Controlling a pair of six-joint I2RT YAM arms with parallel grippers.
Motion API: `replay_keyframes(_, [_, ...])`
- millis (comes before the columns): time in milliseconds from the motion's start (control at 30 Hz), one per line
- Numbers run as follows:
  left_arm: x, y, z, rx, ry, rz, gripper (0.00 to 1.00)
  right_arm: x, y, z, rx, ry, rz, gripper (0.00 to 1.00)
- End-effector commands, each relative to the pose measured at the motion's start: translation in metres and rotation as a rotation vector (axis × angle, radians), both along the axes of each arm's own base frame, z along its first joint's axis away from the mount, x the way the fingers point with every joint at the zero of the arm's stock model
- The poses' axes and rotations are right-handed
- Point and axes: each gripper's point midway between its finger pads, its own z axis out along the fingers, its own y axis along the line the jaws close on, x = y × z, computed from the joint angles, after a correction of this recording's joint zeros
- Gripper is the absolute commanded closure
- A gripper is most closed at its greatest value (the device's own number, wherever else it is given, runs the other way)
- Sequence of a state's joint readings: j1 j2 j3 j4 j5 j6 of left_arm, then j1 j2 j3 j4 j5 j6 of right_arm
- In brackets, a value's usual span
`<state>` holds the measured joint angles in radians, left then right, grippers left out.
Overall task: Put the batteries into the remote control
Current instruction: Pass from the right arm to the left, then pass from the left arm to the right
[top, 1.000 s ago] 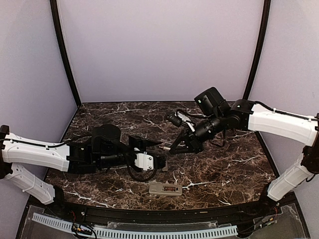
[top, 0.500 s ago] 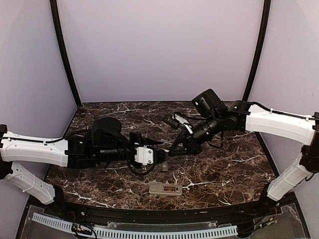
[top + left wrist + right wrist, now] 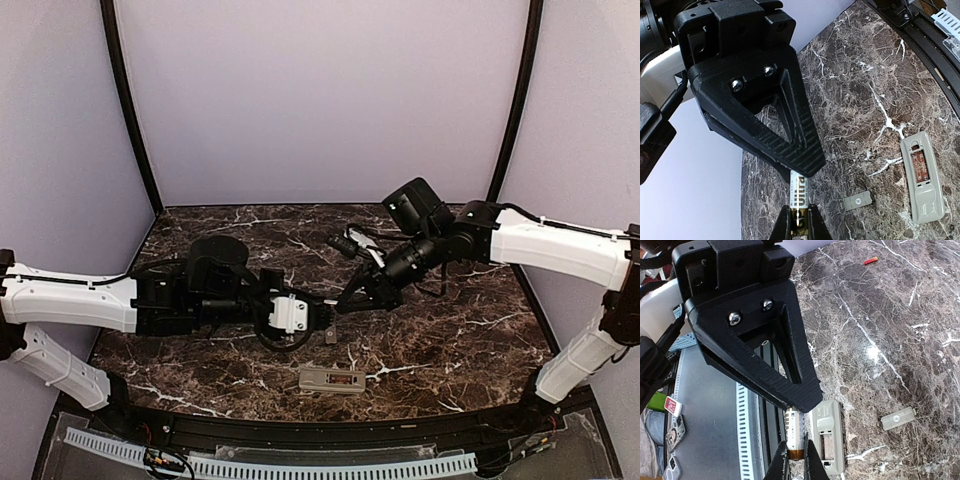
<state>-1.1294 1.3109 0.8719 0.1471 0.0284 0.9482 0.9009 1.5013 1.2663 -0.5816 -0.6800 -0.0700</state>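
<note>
Now | left gripper [image 3: 802, 170] – narrowed from wide – clamps battery [image 3: 798, 197] at its tips | right gripper [image 3: 800, 226] pinches the opposite end | handover likely; remote control [image 3: 922, 182] awaits.

Left arm [image 3: 70, 300]: white shells on the long links, black joints, and a round black housing near the wrist.
Right arm [image 3: 560, 245]: the same white shells and black joints, with a black boxy block at the wrist.
Cables [image 3: 272, 343]: a black loop at the left wrist, a thin black line along each white link, and a pale strand by the right wrist.
Left gripper [image 3: 322, 311]: black, with a white block behind it.
Right gripper [image 3: 345, 299]: black, with a white bracket behind it.
Fingers [image 3: 765, 345]: matte black open triangular frames with ribbed outer faces.
Screws [image 3: 734, 317]: two silver heads at each finger's base.
</note>
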Motion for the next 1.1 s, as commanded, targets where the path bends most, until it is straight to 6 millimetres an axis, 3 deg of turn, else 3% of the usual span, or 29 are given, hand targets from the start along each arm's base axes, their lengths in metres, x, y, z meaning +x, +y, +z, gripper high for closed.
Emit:
replay_keyframes(0, [0.003, -0.002, 0.019, -0.076, 0.015, 0.022, 1.00, 0.002, 0.005, 0.007, 0.017, -0.028, -0.003, 0.99])
replay_keyframes(67, [0.006, 0.000, 0.024, -0.126, 0.032, 0.049, 1.00, 0.005, 0.004, 0.009, 0.026, -0.045, -0.022, 0.73])
replay_keyframes(133, [0.005, 0.002, 0.029, -0.196, 0.086, 0.077, 1.00, 0.002, 0.001, 0.015, 0.069, -0.064, -0.017, 0.57])
replay_keyframes(233, [-0.001, 0.005, 0.032, -0.284, 0.155, 0.076, 1.00, -0.006, -0.004, 0.029, 0.174, -0.094, -0.016, 0.40])
replay_keyframes(300, [-0.004, 0.007, 0.032, -0.328, 0.208, 0.080, 1.00, -0.008, -0.009, 0.039, 0.238, -0.095, -0.042, 0.36])
replay_keyframes(433, [-0.008, 0.009, 0.030, -0.364, 0.270, 0.080, 1.00, -0.006, -0.016, 0.045, 0.313, 0.010, -0.102, 0.34])
replay_keyframes(533, [-0.009, 0.008, 0.029, -0.366, 0.280, 0.079, 1.00, 0.001, -0.015, 0.037, 0.315, 0.131, -0.171, 0.34])
replay_keyframes(600, [-0.009, 0.006, 0.029, -0.363, 0.277, 0.072, 1.00, 0.002, -0.014, 0.026, 0.285, 0.211, -0.212, 0.24])
replay_keyframes(700, [-0.009, 0.003, 0.028, -0.356, 0.277, 0.063, 1.00, 0.010, -0.012, 0.028, 0.310, 0.215, -0.258, 0.22])
replay_keyframes(800, [-0.009, -0.001, 0.023, -0.344, 0.280, 0.055, 1.00, 0.011, -0.011, 0.037, 0.342, 0.210, -0.260, 0.29])
replay_keyframes(933, [-0.010, -0.004, 0.020, -0.339, 0.284, 0.045, 1.00, 0.010, -0.004, 0.028, 0.309, 0.252, -0.235, 0.46])
replay_keyframes(1067, [-0.009, -0.007, 0.019, -0.331, 0.285, 0.040, 1.00, 0.012, 0.000, 0.021, 0.298, 0.277, -0.230, 0.50])
